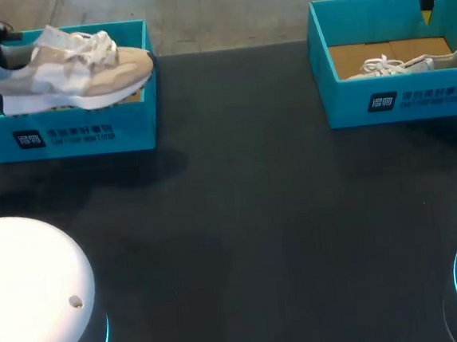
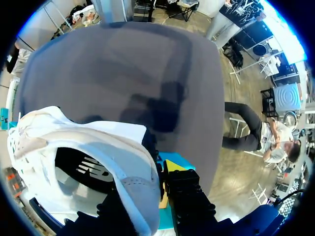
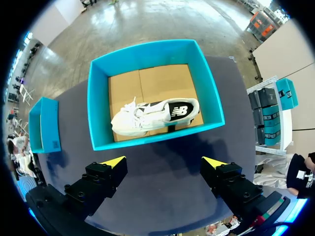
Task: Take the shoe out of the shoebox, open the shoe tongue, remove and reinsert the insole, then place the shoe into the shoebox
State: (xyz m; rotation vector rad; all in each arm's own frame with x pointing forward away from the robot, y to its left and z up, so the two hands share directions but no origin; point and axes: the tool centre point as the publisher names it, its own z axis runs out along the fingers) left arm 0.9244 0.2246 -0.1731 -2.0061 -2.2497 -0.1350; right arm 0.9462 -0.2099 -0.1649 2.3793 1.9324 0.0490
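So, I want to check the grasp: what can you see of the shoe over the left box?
The shoe is a beige and white sneaker with white laces and a thick white sole. It sits level, sole down, over the left shoebox, its toe reaching past the box's right wall. The left end effector grips its heel collar, one yellow tip outside the heel; the wrist view looks into its dark opening. Contact with the box rim is unclear.
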